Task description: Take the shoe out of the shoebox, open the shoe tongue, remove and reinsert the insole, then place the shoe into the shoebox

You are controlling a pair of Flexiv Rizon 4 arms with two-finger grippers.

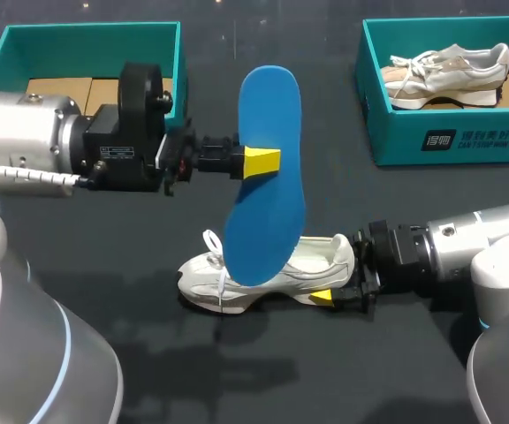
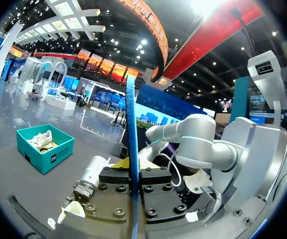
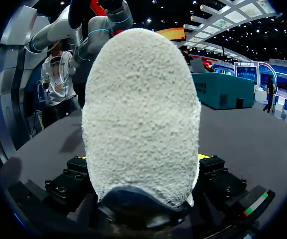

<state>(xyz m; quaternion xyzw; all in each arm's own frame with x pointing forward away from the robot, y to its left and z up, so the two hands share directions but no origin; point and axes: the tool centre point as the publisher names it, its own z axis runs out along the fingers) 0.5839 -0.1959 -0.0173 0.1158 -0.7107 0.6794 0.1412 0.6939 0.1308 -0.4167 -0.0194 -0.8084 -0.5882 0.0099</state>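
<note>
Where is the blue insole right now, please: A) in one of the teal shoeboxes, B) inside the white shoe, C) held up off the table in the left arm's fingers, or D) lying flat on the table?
C: the left arm's fingers are closed on the blue insole, which hangs in the air over the white shoe.

matt blue foam insole (image 1: 268,177); rough pebbled shoe sole (image 3: 141,119).
</note>
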